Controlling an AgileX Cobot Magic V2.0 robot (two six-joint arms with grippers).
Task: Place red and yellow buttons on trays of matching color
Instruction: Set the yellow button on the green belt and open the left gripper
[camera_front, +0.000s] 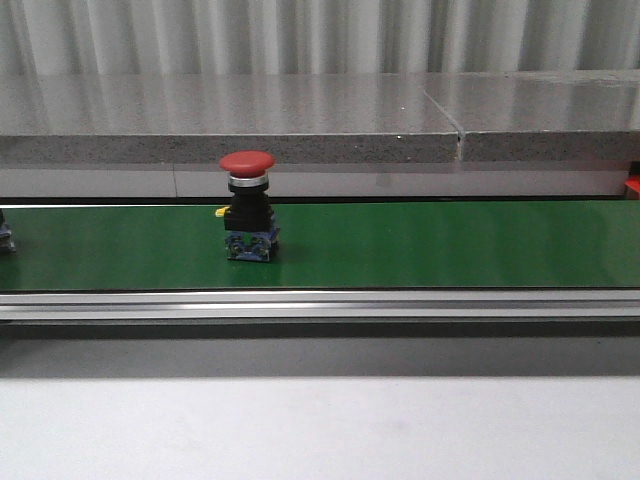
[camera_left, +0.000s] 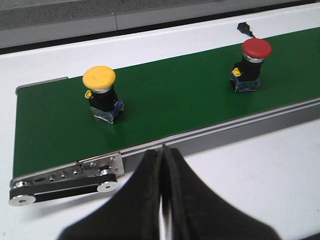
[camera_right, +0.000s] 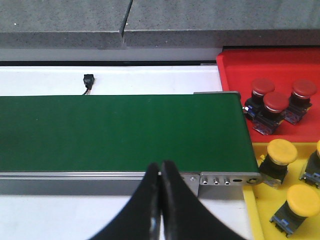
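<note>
Green belt (camera_front: 420, 245) runs across the white table, with a grey stone ledge behind it. On the belt a red button (camera_front: 247, 205) stands upright, and the left wrist view shows a yellow button (camera_left: 101, 99) standing further toward the belt's left end, well apart from the red one. Off the belt's right end lie a red tray (camera_right: 240, 70) holding three red buttons and, just beside it, a yellow tray (camera_right: 256, 200) holding several yellow ones. Both the left gripper (camera_left: 161, 200) and the right gripper (camera_right: 160, 200) have their fingers pressed together and hold nothing; each hangs on the near side of the belt. Neither button on the belt has been picked up yet. The risk, as I judge it, is that a closed gripper brought down on a tall, top-heavy button tips it over, or that the belt carries a button off its end before the fingers spread and reach it.
</note>
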